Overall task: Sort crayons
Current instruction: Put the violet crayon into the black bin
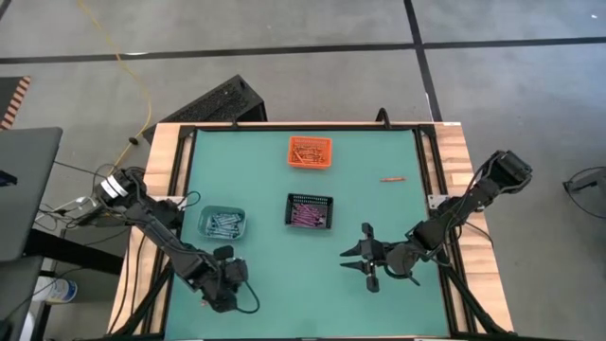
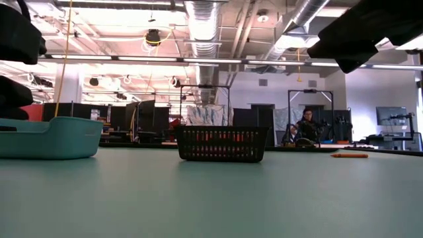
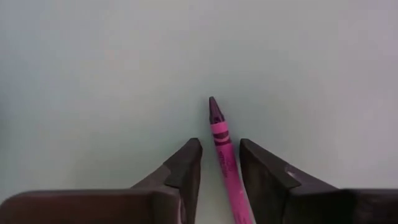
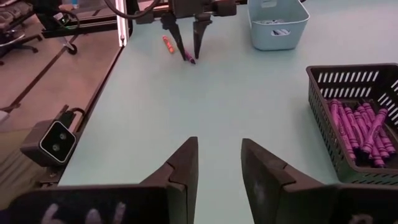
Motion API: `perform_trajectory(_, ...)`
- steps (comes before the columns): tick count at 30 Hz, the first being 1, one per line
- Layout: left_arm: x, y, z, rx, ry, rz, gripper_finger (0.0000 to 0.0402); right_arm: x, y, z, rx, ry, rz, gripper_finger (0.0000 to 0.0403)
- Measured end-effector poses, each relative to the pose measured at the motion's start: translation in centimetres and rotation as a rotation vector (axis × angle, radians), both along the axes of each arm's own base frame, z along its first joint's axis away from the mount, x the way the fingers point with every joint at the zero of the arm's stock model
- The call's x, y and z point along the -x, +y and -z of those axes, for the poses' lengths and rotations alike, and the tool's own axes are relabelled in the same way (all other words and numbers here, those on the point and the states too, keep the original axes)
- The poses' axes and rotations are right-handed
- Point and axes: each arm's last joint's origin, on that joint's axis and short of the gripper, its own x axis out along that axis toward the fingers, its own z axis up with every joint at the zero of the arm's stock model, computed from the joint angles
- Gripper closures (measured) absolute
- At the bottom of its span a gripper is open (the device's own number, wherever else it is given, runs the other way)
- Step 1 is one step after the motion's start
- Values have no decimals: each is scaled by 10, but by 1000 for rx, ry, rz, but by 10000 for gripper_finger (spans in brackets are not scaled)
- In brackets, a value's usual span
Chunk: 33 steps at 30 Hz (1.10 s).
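Left wrist view shows the left hand [image 3: 217, 171] low over the surface [image 3: 93, 74] near its front left corner, fingers parted on either side of a purple crayon [image 3: 222, 155] lying flat, not clamped. Beside it lies an orange crayon [image 4: 167, 44]. The right hand [image 1: 365, 256] hovers open and empty toward the front right. One more stray crayon [image 1: 393, 178] lies near the right edge.

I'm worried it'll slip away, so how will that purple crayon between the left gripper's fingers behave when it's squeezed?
The purple crayon looks round and slim, so it may roll on the smooth table. It is probably light and stiff. Its paper wrapper should help the left gripper hold it.
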Motion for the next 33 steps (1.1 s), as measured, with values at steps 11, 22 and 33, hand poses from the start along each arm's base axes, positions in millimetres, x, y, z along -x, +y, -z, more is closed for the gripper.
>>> perform_trajectory(11, 1, 4, 3, -58, -12, 35, 393, 0, 0, -1, -9, -8, 1, 286)
perform_trajectory(22, -14, 7, 1, -143, -161, 135, 387, 0, 0, -1, -31, -7, 10, 286)
perform_trajectory(33, -44, 22, -26, -174, -317, 207, 388, 0, 2, -2, -37, -13, 6, 286)
